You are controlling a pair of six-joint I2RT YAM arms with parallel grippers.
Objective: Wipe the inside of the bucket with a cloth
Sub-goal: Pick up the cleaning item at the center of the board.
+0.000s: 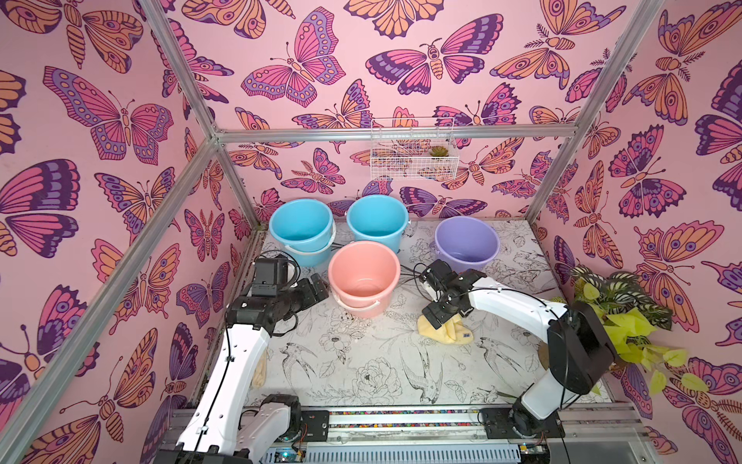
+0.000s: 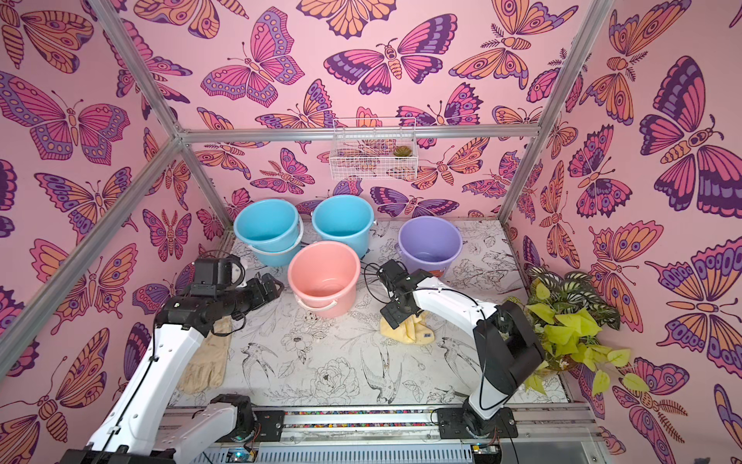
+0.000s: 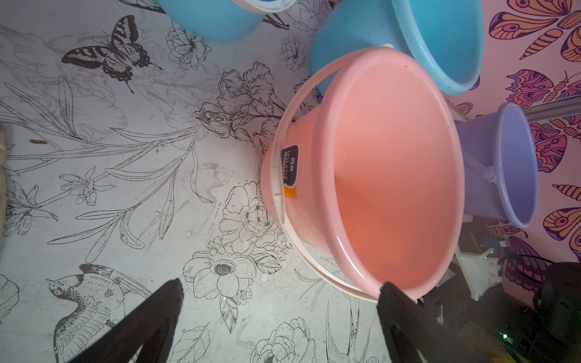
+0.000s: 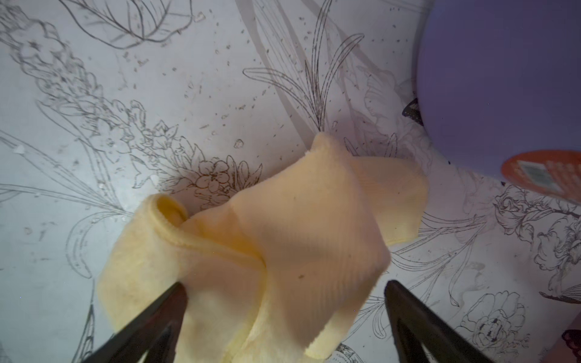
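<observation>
While the right gripper (image 1: 435,317) hangs over it with its fingers (image 4: 163,314) spread wide, the cloth (image 1: 447,333) lies crumpled on the counter (image 1: 361,361). It is pale yellow, its small blue label facing up, on the near side of the purple bucket (image 1: 467,241) and to the right of the pink bucket (image 1: 363,277). From the right wrist view the folds bunch up between the two dark fingers. One fingertip overlaps the cloth's edge, though I can't tell if it touches, and the other stands clear, so nothing is pinched. Over on the left, the left gripper (image 1: 317,287) is turned toward the pink bucket, also spread open and holding nothing, one fingertip (image 3: 393,301) just at the rim, the other over bare counter. Behind the pink one stand the left blue bucket (image 1: 301,225) and the right blue bucket (image 1: 377,219), near the back wall. A tan glove (image 2: 200,365) lies flat under the left arm, well apart from the cloth. A leafy plant (image 1: 618,305) crowds the right edge.
</observation>
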